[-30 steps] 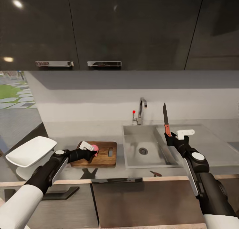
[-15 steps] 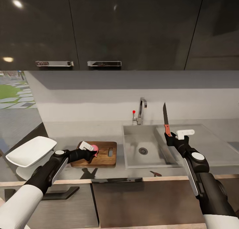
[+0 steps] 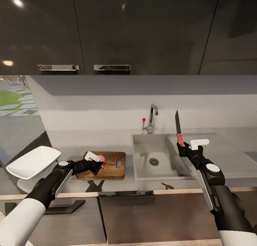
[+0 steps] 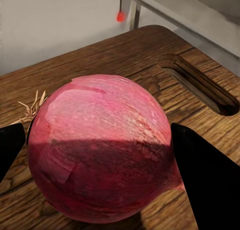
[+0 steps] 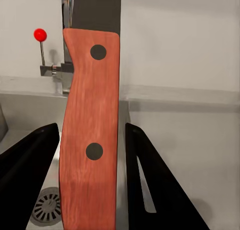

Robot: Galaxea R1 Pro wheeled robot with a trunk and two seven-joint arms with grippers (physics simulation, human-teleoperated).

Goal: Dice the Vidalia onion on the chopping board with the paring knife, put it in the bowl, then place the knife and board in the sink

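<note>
The left wrist view shows the left tool [image 4: 100, 155] clamped on the onion [image 4: 100, 147], which rests on the chopping board [image 4: 150, 69]; its underside is hidden. In the head view the right tool [image 3: 182, 147] grips the paring knife [image 3: 177, 130] upright above the sink [image 3: 157, 160], and the bowl [image 3: 34, 162] sits at the worktop's [image 3: 89, 139] left end.

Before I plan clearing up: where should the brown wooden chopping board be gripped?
Grip the brown wooden chopping board at its short edge beside the oblong slot, coming from the steel sink side. That end lies bare; the pink onion and left end effector occupy the other.
</note>
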